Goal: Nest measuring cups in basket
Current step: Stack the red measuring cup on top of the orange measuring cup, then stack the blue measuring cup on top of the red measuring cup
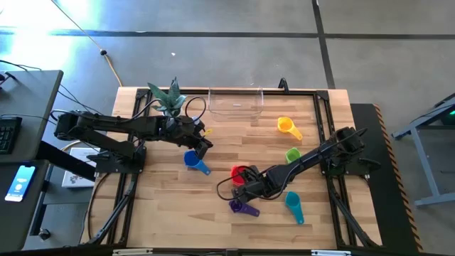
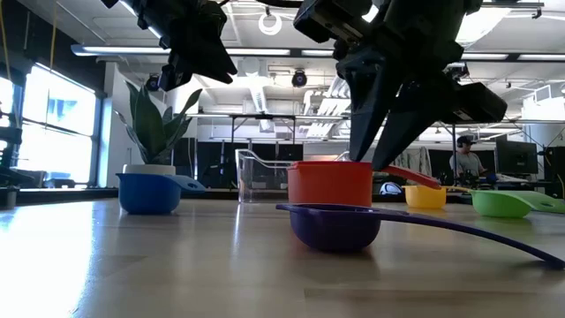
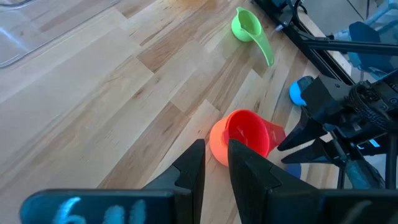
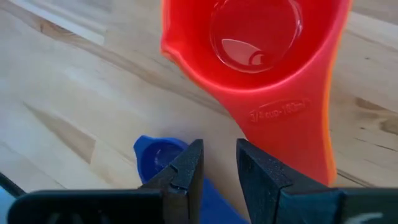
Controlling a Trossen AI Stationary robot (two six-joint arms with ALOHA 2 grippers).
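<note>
A red measuring cup (image 1: 240,173) stands upright on the table's near middle, with a purple cup (image 1: 240,207) just nearer. My right gripper (image 4: 217,146) points steeply down over them, narrowly open. Nothing is between its fingers, which stand beside the red cup's handle (image 4: 292,124) and above the purple cup (image 4: 158,155). My left gripper (image 1: 205,148) hangs narrowly open and empty above a blue cup (image 1: 192,160). Green (image 1: 292,154), yellow-orange (image 1: 286,126) and teal (image 1: 293,203) cups lie on the right half. The clear basket (image 1: 236,110) stands at the far edge.
A potted plant (image 1: 169,99) stands at the far left, beside the basket. Black frame rails (image 1: 323,121) run along the table's sides. Bare wood lies between the basket and the red cup. A person (image 2: 463,159) sits in the room behind.
</note>
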